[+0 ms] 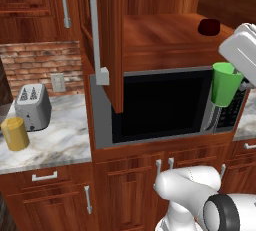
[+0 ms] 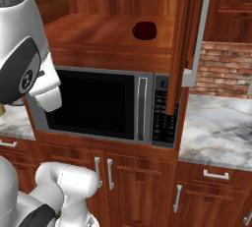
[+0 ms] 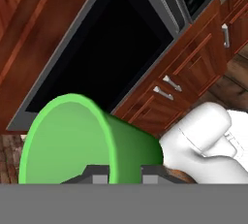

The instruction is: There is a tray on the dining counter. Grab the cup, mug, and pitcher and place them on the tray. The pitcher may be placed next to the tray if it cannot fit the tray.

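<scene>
Left base view: I see the cup point(image 1: 225, 82) held up in front of the microwave point(image 1: 162, 106), upright, at the arm's end. The mug point(image 1: 209, 26) sits on the open cabinet shelf point(image 1: 165, 32) above; the pitcher point(image 1: 15, 133) stands on the desk point(image 1: 55, 142) beside the toaster point(image 1: 32, 106).
Right base view: the mug point(image 2: 144, 30) sits alone on the shelf, near the front edge.
Hand view: my fingers point(image 3: 123, 175) are narrowed onto the cup's wall point(image 3: 87, 140), one inside the rim, one outside.
Handling: I judge the cup light, stiff and smooth. A rim pinch could let it swing, so I would keep it level.
</scene>
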You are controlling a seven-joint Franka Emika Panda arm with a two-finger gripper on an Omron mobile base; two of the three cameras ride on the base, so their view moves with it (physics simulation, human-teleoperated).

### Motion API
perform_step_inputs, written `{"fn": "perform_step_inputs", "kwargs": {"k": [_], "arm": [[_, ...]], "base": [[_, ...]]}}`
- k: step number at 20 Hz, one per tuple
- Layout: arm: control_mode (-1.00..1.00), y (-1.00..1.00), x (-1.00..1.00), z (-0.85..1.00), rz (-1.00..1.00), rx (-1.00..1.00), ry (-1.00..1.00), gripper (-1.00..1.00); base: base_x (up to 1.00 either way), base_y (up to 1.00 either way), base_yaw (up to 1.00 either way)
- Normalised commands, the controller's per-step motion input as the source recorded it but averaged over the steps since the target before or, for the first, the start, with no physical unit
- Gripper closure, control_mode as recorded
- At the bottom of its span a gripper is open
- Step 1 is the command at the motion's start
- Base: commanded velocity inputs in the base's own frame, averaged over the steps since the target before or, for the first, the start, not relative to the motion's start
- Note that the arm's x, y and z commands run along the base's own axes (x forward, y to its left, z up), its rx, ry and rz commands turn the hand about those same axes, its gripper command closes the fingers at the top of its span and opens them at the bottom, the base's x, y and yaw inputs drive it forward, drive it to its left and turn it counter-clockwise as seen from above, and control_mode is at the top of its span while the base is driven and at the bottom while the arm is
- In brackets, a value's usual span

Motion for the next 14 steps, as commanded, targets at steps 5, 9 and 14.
{"fn": "perform_step_inputs", "kwargs": {"k": [5,9,14], "arm": [[-1.00,-0.01,-0.07,-0.34,0.00,0.00,0.05,1.00],[-1.00,0.00,-0.02,-0.11,0.00,0.00,0.01,1.00],[-1.00,0.00,0.00,-0.02,0.00,0.00,0.00,1.00]], "base": [[0.00,0.00,0.00],[0.00,0.00,0.00],[0.00,0.00,0.00]]}}
